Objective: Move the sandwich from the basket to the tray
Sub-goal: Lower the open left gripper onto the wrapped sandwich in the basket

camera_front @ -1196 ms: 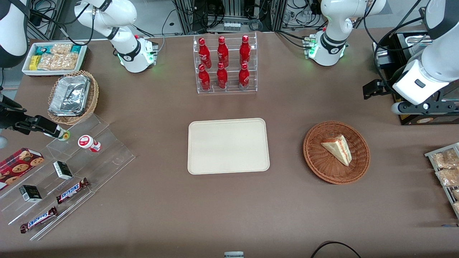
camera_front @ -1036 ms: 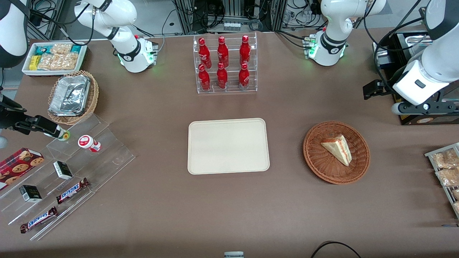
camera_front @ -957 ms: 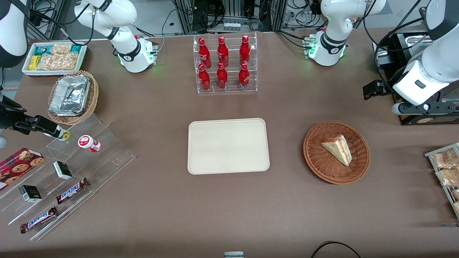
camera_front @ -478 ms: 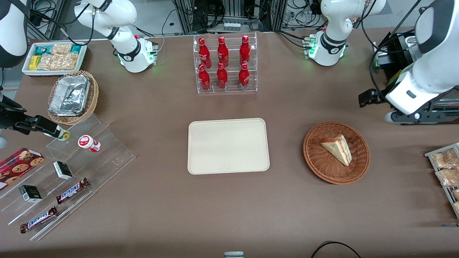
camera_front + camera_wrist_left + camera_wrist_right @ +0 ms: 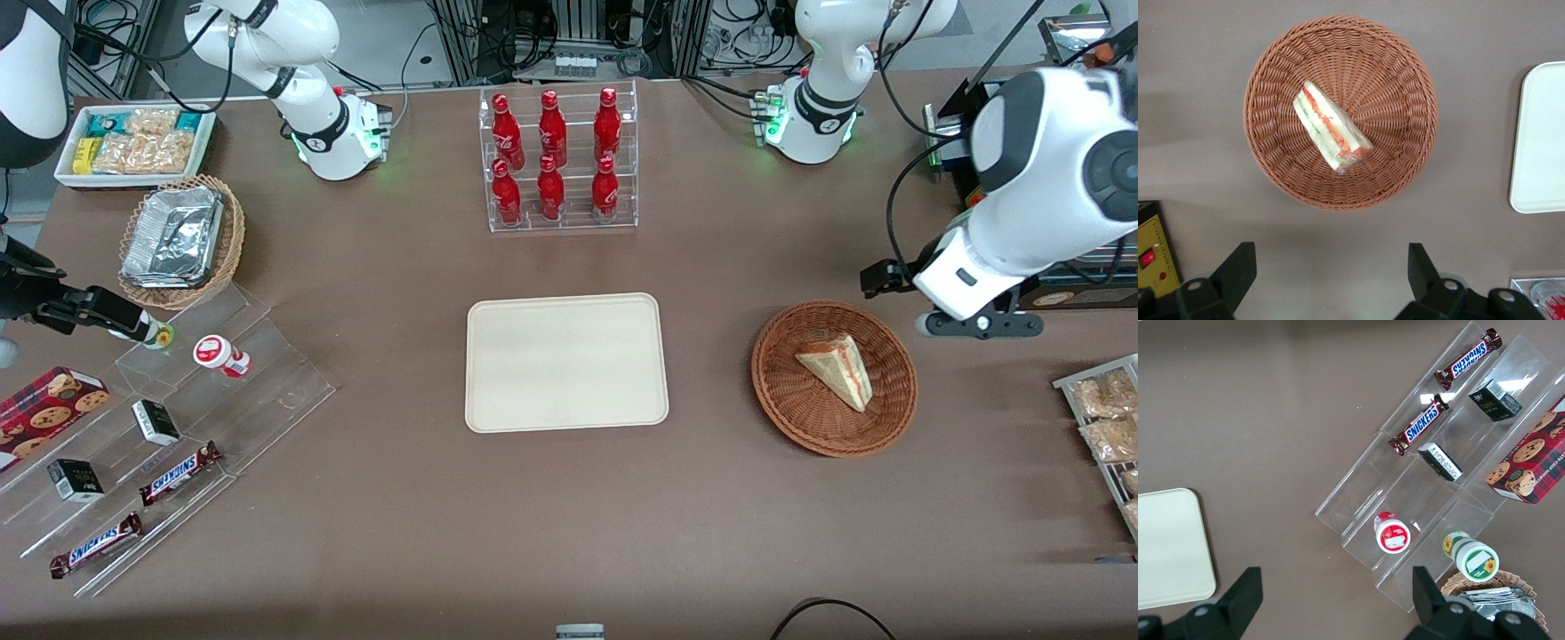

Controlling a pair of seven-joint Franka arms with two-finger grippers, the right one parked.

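The sandwich (image 5: 836,369), a pale wedge in clear wrap with red and green filling, lies in the round reddish-brown wicker basket (image 5: 782,400). The cream tray (image 5: 565,362) lies flat beside the basket, toward the parked arm's end, with nothing on it. My left gripper (image 5: 967,324) hangs above the table just off the basket's rim, slightly farther from the front camera. In the left wrist view the gripper (image 5: 1330,257) is open and holds nothing, with bare table between its fingers. That view also shows the sandwich (image 5: 1331,127), the basket (image 5: 1398,153) and the tray's edge (image 5: 1541,140).
A clear rack of red bottles (image 5: 557,160) stands farther from the front camera than the tray. A black machine (image 5: 1067,293) and a rack of snack bags (image 5: 1107,418) sit at the working arm's end. Acrylic steps with snacks (image 5: 169,418) sit at the parked arm's end.
My left arm has come down beside the basket, bringing the gripper close to the basket's rim. The sandwich, basket and tray have not moved.
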